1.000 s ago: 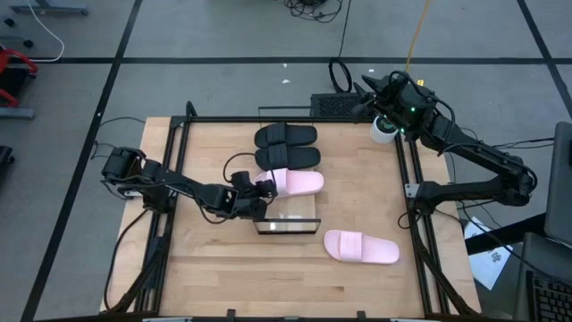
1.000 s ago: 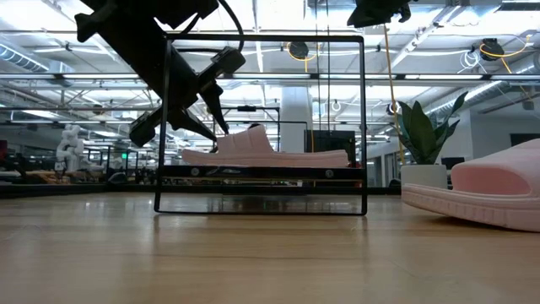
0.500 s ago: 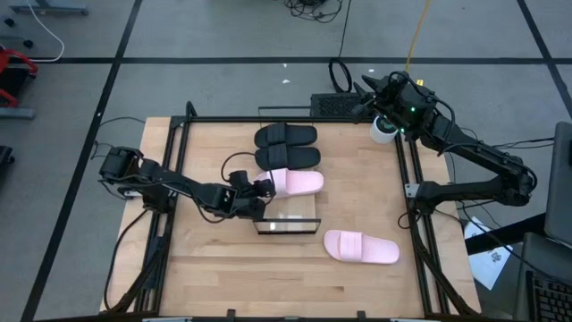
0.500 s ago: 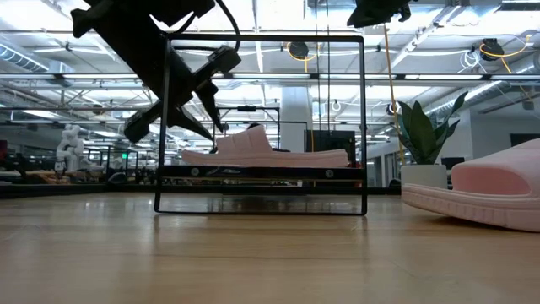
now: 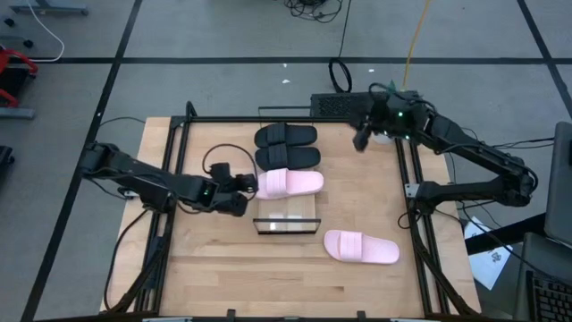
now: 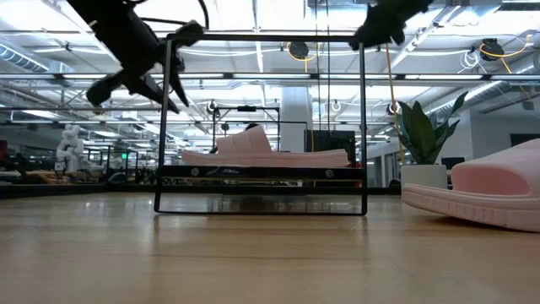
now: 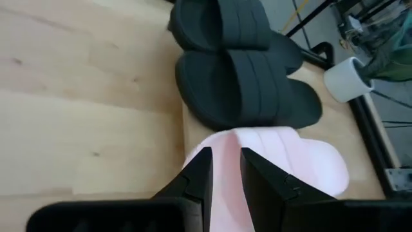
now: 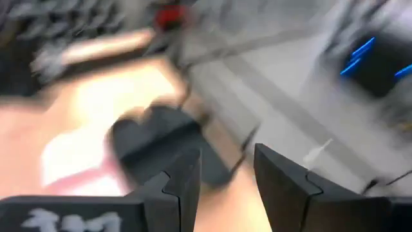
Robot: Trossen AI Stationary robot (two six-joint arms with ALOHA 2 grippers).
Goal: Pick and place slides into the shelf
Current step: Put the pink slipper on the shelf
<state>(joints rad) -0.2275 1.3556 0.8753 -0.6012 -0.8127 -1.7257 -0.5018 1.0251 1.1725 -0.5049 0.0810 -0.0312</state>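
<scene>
Shelf: the shelf (image 5: 288, 202) sits in the middle of the desk (image 5: 206, 268).
On the shelf: two black slides (image 5: 287, 147) and one pink slide (image 5: 290, 183) lie side by side.
Left to do: the other pink slide (image 5: 361, 247) lies flat on the desk, near the shelf's front end.
Left gripper (image 5: 243, 184): just beside the shelved pink slide's toe, fingers (image 7: 201, 177) a little apart, holding nothing.
Right gripper (image 5: 362, 139): up over the far right corner, fingers (image 8: 183, 177) apart, empty.
How to do it well: I think the right arm should come down over the loose slide, pinch its strap, lift it clear, then set it straight next to the others.
</scene>
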